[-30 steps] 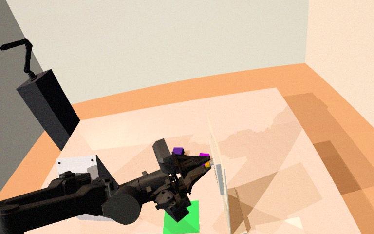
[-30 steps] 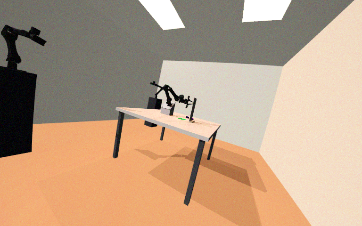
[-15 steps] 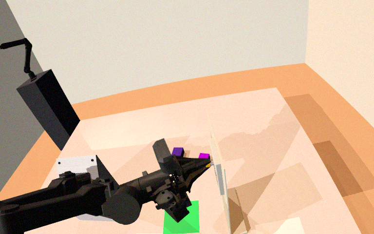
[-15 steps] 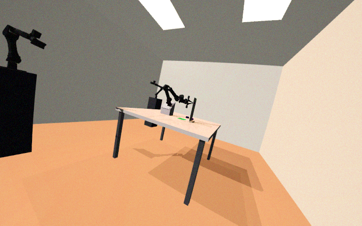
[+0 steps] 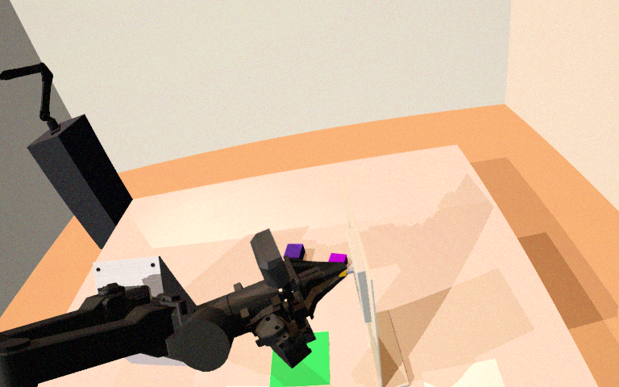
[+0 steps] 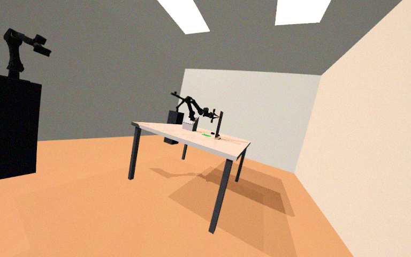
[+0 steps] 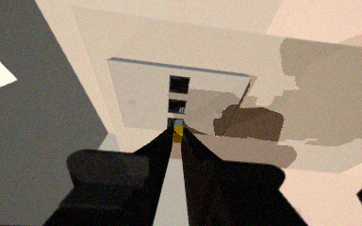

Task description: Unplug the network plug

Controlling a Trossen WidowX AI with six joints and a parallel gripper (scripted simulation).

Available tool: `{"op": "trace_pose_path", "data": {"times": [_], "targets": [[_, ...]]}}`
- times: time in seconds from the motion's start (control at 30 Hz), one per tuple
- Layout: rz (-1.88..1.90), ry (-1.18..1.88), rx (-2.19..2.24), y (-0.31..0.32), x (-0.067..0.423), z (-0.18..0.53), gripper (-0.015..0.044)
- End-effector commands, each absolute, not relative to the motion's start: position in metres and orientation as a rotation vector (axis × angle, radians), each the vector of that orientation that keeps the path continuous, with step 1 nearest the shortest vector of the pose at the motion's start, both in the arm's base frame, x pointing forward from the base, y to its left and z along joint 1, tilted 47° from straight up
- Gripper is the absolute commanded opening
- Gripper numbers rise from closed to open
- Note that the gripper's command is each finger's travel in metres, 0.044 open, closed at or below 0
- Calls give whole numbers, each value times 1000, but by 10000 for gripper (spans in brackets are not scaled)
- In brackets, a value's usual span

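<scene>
So the plug (image 7: 177, 134) is tiny from where we're looking: a small orange-yellow block with a greyish bit at its front end, sitting at the end one of three sockets side by side in a level row on the grey plate (image 7: 141, 101) of the upright panel (image 5: 360, 255). In the wrist view we only get a sliver of it between the two dark fingers. We can't make out the thin tab on top, it's just too small. From the top view it's a yellow speck (image 5: 342, 274) right at the panel face.

The gripper (image 5: 342, 272) is pinched down narrow on the plug, fingertips right up against the panel.

Going left to right in the top view: there's a tall dark box (image 5: 75, 177) off the table's far left corner with a small black arm on top of it. Then the white base block (image 5: 125, 272) with the robot arm (image 5: 136, 319) reaching out across the table (image 5: 438, 182). Under the wrist lies the green marked square (image 5: 314, 364), partly covered by the gripper body. Two purple cubes sit on the table, a darker one (image 5: 294, 250) behind the gripper and a brighter one (image 5: 338, 257) just beside the panel, near the fingertips. The panel itself stands upright to the right of all that, edge-on to us.
</scene>
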State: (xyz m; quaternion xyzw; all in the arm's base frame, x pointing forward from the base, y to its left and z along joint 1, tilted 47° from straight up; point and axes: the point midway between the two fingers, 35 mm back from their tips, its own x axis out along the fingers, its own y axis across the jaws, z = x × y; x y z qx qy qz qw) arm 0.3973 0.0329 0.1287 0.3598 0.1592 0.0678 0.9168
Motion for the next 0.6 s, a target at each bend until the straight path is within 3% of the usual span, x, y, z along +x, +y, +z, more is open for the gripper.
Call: {"op": "trace_pose_path", "data": {"times": [0.0,0.57], "targets": [[135,326,744,32,394,129,0],[135,327,744,32,385,129,0]]}}
